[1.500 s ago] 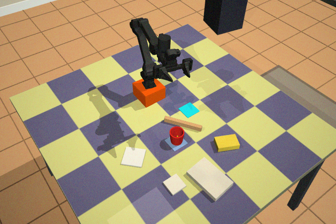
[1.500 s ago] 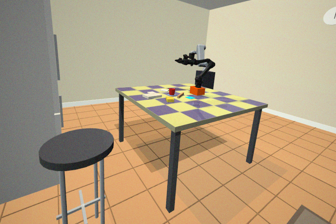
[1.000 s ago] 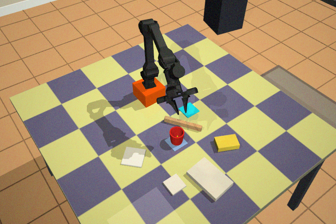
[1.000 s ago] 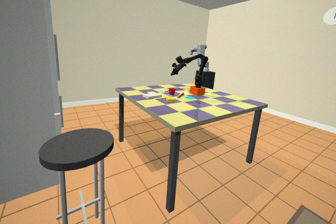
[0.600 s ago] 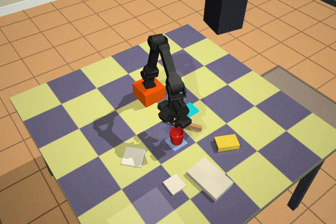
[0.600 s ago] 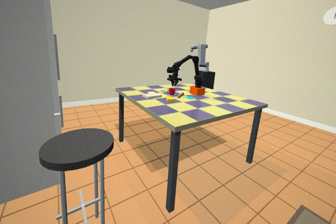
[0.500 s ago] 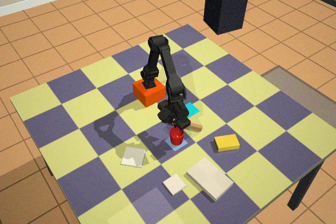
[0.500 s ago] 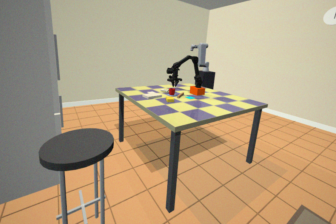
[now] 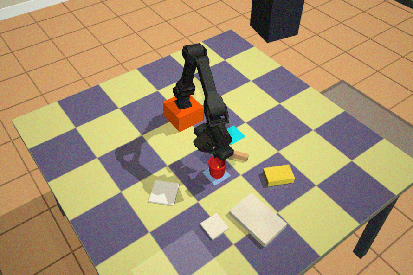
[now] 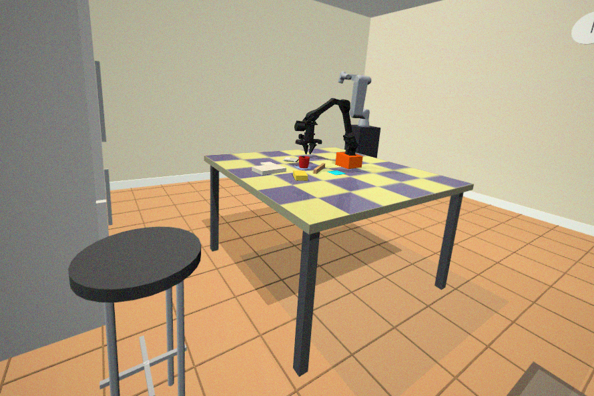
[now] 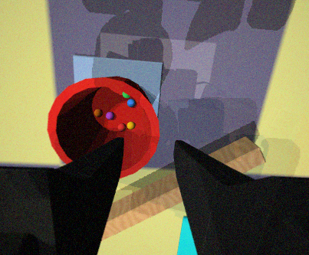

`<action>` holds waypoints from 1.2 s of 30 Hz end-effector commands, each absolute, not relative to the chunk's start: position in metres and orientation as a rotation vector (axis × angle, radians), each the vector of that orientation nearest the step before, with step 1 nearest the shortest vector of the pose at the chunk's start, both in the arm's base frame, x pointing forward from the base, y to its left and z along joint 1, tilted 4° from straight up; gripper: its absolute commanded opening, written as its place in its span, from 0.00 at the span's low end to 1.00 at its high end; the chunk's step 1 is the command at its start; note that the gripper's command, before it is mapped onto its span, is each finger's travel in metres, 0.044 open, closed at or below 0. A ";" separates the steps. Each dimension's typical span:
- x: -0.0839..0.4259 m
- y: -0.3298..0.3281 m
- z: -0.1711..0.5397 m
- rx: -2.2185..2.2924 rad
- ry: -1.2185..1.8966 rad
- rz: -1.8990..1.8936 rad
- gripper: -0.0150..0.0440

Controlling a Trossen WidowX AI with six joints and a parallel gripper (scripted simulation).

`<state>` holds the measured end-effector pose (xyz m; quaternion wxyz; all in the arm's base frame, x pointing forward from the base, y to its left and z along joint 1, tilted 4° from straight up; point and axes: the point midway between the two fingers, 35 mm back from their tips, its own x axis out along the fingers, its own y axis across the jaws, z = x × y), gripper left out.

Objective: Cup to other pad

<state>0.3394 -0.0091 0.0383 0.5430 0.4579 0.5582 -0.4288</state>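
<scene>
From my seat, nearest the wrist camera are the two black fingers, set fairly narrow with nothing between them; the gripper [image 11: 146, 147] hangs above the table [image 9: 310, 151] with one fingertip over the near rim of the cup [image 11: 104, 124] and the other off to its side. I judge the gap is too small to go round the whole cup, so the plan must be to pinch one wall. The cup stands upright on the pale blue pad [image 11: 118, 72], and I count six marbles [image 11: 110, 116] loose on its floor. Just beside the cup, under my fingers, lies a wooden stick [image 11: 198, 174], and beyond that, back toward the arm's base, the bright cyan pad [image 9: 235, 134], which I take as the goal.

My worries: if I descend off line, a fingertip lands on the rim and tips the cup, and the marbles roll out. A one-wall pinch may let the cup swing when lifted. The stick lies between the cup and the cyan pad, so a low carry could clip it
</scene>
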 end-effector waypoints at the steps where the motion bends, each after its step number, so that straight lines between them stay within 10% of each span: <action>1: 0.339 -0.008 0.029 1.090 1.331 -1.025 0.50; 36: 0.337 -0.006 -0.020 1.090 1.332 -1.025 0.50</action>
